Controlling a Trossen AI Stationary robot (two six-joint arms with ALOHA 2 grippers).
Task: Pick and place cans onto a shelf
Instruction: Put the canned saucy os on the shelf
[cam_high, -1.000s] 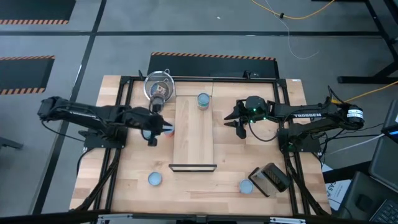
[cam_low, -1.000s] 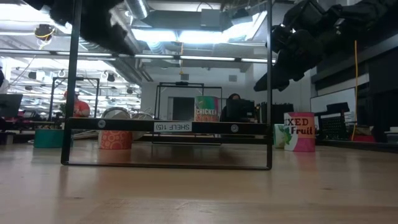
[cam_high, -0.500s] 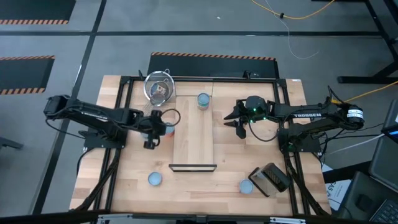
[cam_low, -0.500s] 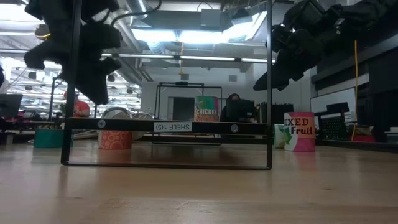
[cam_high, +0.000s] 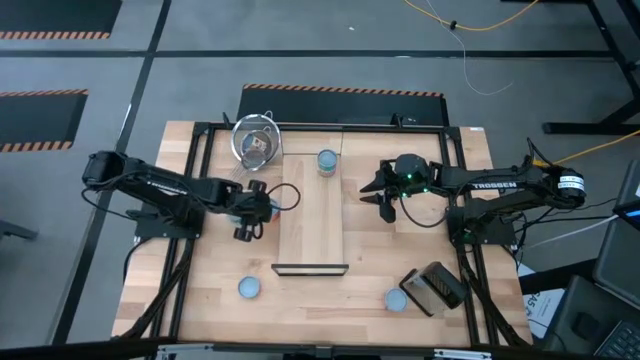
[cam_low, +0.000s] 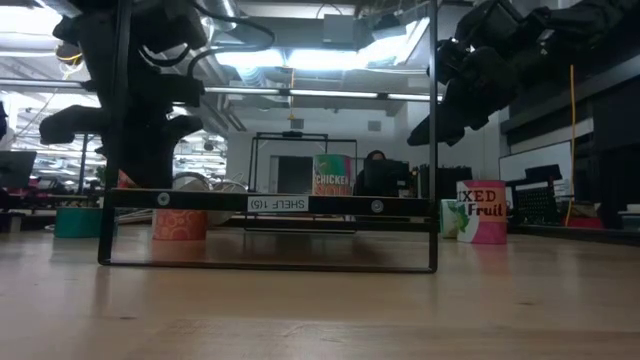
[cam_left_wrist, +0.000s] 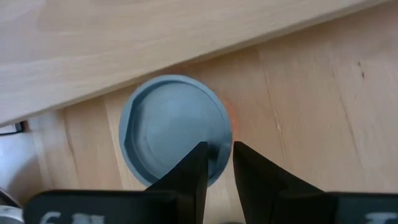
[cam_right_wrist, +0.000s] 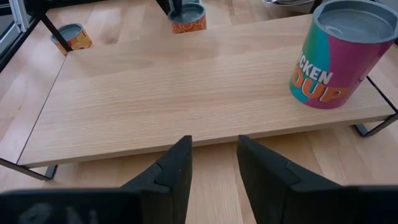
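Beside the shelf: landmark for all positions below.
Shelf (cam_high: 312, 222): long pale wood board on a black frame, raised off the worktop (cam_high: 330, 290); one tall can (cam_high: 327, 162) with a pink and teal soup label stands upright on its far end.
Target can (cam_left_wrist: 176, 129): short round tin with a pale blue top and orange side, upright on the worktop just beside the shelf's left long edge.
Left gripper (cam_high: 252, 209): poised directly above the target can; jaws spread only narrowly, tips over the rim, not closed on the tin.
Right gripper (cam_high: 385, 198): waits near the shelf's right long edge, raised off the worktop; jaws parted, holding nothing.
Other cans: one (cam_high: 248, 288) on the worktop beyond the shelf's near left corner; one (cam_high: 396, 299) beyond its near right corner, touching or just beside a dark box (cam_high: 432, 287).
Handling (judgement): tin is rigid and probably fairly light; smooth metal wall may slip, so a grip across the side wall below the rim, with the jaws widened first, seems safest. A low, broad shape makes tipping unlikely.
Containers: wire-mesh strainer (cam_high: 256, 139) beyond the shelf's far left corner; something small shows inside, too unclear to name. Dark box: contents hidden.
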